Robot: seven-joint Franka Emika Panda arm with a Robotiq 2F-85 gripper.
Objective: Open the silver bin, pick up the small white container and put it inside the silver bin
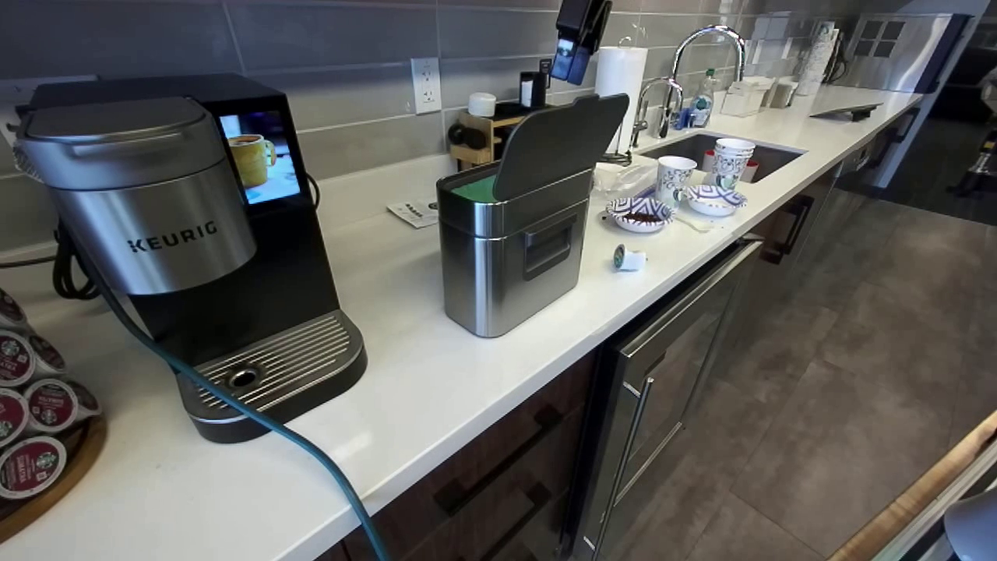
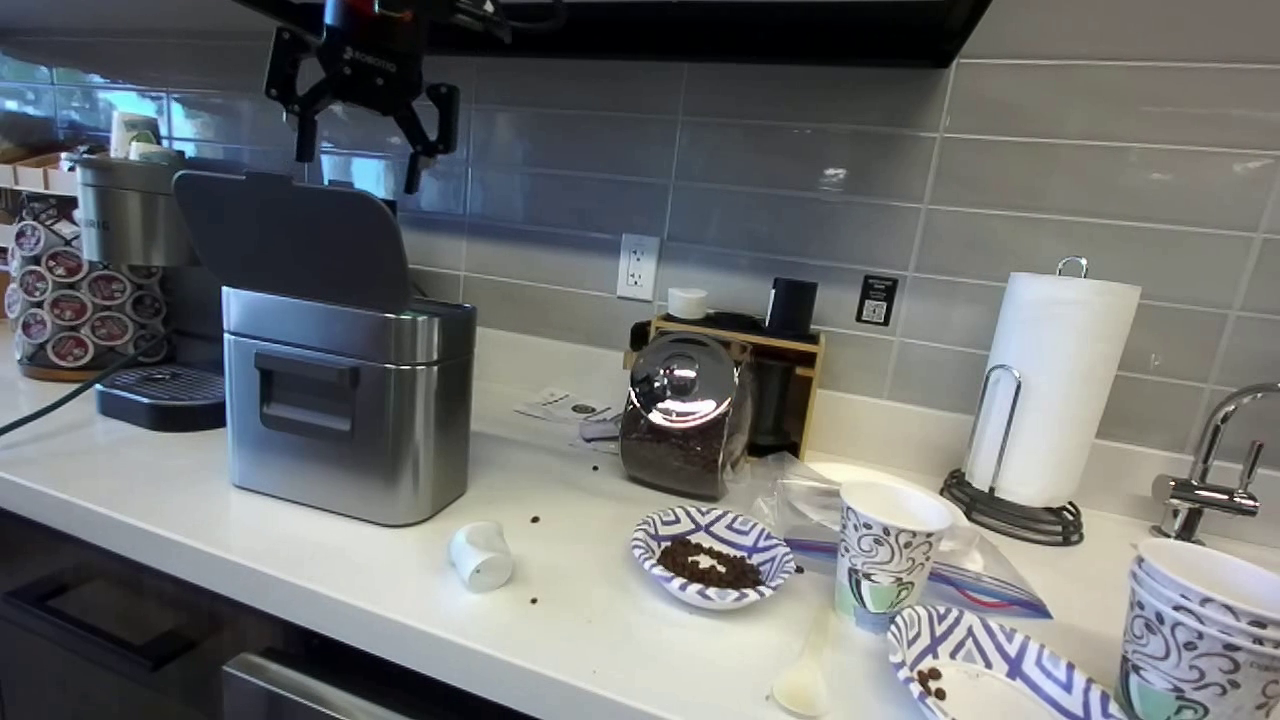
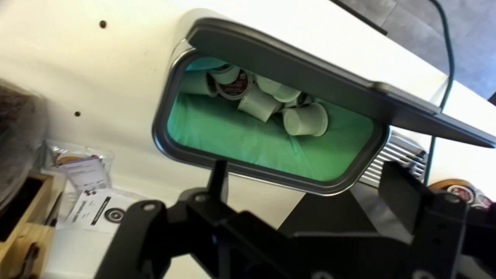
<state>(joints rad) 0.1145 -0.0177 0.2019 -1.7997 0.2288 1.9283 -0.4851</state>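
The silver bin stands on the counter with its lid raised; both also show in an exterior view, the bin and its lid. In the wrist view the bin's rim frames a green liner with several white pods inside. The small white container lies on its side on the counter beside the bin; it also shows in an exterior view and is out of the wrist view. My gripper is open and empty above the bin, behind the lid; it also shows in the wrist view.
A Keurig coffee machine stands beside the bin. A patterned bowl of beans, a paper cup, a white spoon and a glass jar stand on the other side. A teal cable crosses the counter's front edge.
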